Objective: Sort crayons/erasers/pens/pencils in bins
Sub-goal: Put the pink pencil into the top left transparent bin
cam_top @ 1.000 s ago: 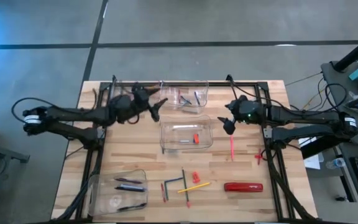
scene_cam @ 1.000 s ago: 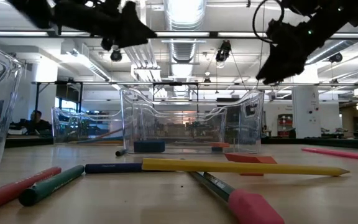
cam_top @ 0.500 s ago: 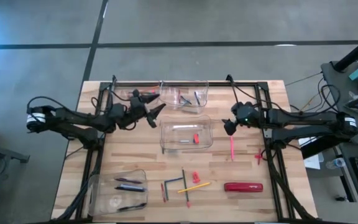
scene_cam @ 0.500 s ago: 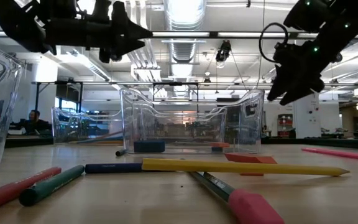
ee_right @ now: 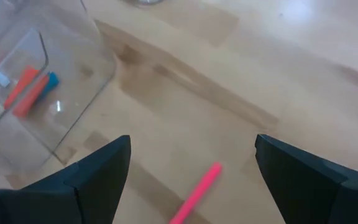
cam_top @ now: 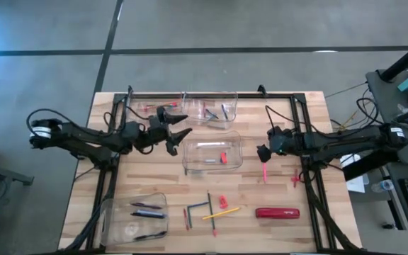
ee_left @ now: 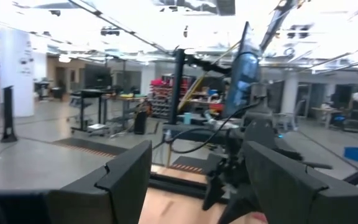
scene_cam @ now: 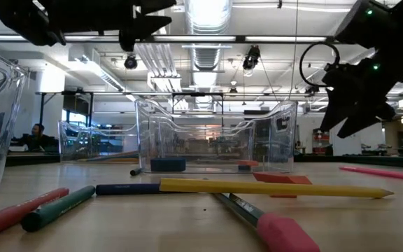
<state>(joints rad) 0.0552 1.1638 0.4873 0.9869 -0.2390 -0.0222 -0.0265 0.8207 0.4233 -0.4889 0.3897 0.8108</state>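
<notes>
My right gripper (cam_top: 262,153) is open and empty, pointing down a little above the table's right middle. A pink pencil (cam_top: 264,168) lies flat on the table just near of it and shows between its fingers in the right wrist view (ee_right: 197,190). The middle clear bin (cam_top: 212,153) holds a red eraser (cam_top: 223,157). My left gripper (cam_top: 178,136) is open and empty, held level above the table, just left of the middle bin's far left corner. More pencils (cam_top: 222,212) and an orange eraser (cam_top: 223,202) lie near the front edge.
A far bin (cam_top: 211,110) holds pens; a near-left bin (cam_top: 134,219) holds dark pens; another clear bin (cam_top: 147,108) stands far left. A large red oblong object (cam_top: 277,212) lies near right. A small red piece (cam_top: 295,179) lies by the right frame rail.
My right gripper has gone down and toward the table's near edge, ending just above the pink pencil's far end. My left gripper has shifted a little toward the near edge. Nothing on the table has moved.
</notes>
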